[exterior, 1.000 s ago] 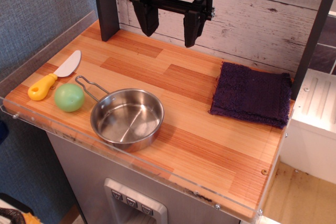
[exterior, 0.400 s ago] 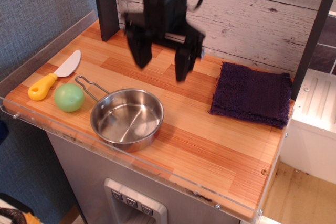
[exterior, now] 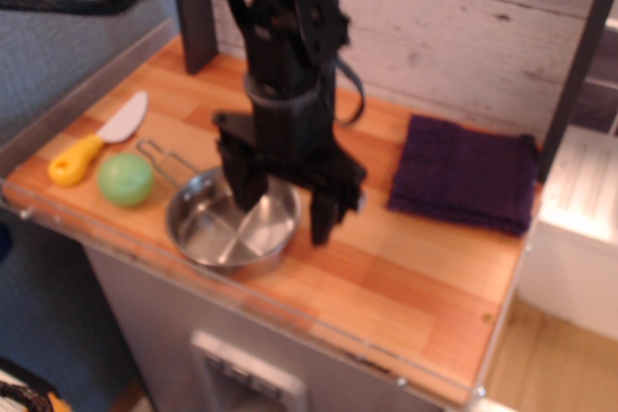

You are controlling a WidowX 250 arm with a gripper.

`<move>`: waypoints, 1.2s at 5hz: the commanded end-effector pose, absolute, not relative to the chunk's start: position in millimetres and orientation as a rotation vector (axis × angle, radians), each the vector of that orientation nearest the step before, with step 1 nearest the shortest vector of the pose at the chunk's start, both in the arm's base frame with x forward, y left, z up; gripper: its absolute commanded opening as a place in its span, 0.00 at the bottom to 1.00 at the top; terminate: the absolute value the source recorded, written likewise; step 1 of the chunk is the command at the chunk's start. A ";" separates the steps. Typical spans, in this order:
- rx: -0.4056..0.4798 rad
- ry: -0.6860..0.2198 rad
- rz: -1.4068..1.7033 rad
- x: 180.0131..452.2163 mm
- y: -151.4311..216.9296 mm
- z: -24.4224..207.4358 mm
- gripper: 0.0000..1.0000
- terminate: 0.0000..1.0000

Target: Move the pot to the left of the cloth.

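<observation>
Descended from the back wall, gripper now straddles steel pot's right rim, jaws spread (frame blurred); a skewed closure could slide it off the near table edge.

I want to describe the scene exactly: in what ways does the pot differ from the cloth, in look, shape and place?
The pot is round, shiny metal with a thin wire handle; the cloth is roughly square, dark purple and fuzzy. The pot sits near the table's front edge beside the green ball; the cloth lies at the right side. The open gripper is at the pot's right rim; nothing is at the cloth. Both rest on the wooden table.
</observation>
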State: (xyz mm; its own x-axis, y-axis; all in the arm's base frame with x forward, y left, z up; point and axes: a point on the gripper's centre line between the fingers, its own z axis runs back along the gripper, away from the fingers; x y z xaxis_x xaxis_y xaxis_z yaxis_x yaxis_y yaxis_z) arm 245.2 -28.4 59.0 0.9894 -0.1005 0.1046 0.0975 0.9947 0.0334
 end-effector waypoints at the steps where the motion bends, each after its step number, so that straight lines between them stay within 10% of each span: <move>1: 0.034 -0.062 -0.081 261.7 -24.3 30.7 1.00 0.00; 2: 0.042 -0.034 -0.078 264.5 -24.5 19.5 1.00 0.00; 3: 0.046 -0.050 -0.112 263.6 -29.4 20.3 0.00 0.00; 6: 0.024 -0.065 -0.272 260.8 -41.5 33.8 0.00 0.00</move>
